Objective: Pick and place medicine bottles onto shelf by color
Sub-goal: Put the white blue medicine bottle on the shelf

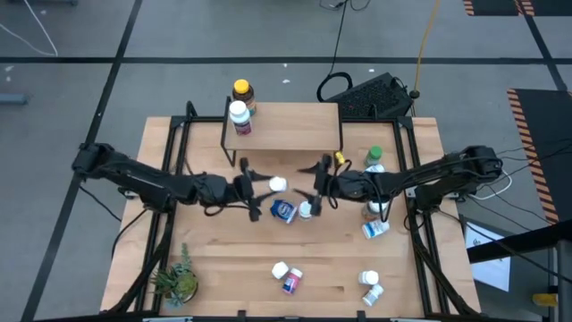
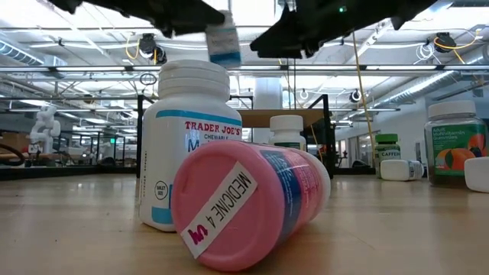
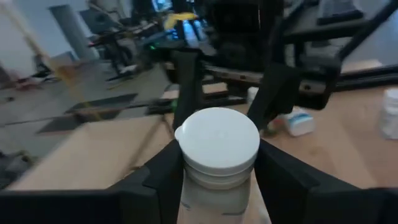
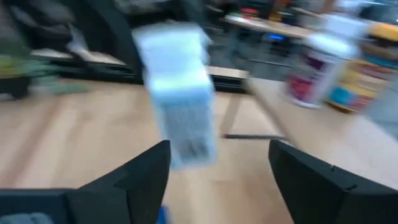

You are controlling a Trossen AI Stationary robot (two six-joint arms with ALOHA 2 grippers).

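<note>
My left gripper (image 1: 271, 186) reaches in from the table's left and is shut on a white medicine bottle with a blue label (image 3: 217, 146), held in the air over the table's middle (image 2: 224, 38). My right gripper (image 4: 217, 162) stands open just to that bottle's right, its fingers apart from it. Beyond them, the light-wood shelf (image 1: 295, 134) carries an amber yellow-capped bottle (image 1: 242, 90) and a white one (image 1: 239, 116), both upright at its left end. My left gripper pinches the bottle's body just below the white cap (image 3: 214, 186) between its two fingers (image 3: 163, 177). The fingers lie about level and come from the table's left. The bottle stands upright in the hold, cap up, lifted clear of the table.
Under the grippers lie a blue bottle (image 1: 283, 211) and a white-capped one (image 1: 306, 209). A green-capped bottle (image 1: 374, 156) and white ones (image 1: 375, 228) sit at the right. A pink-labelled bottle (image 1: 290, 280) lies near the front edge, a potted plant (image 1: 177, 282) at the front left.
</note>
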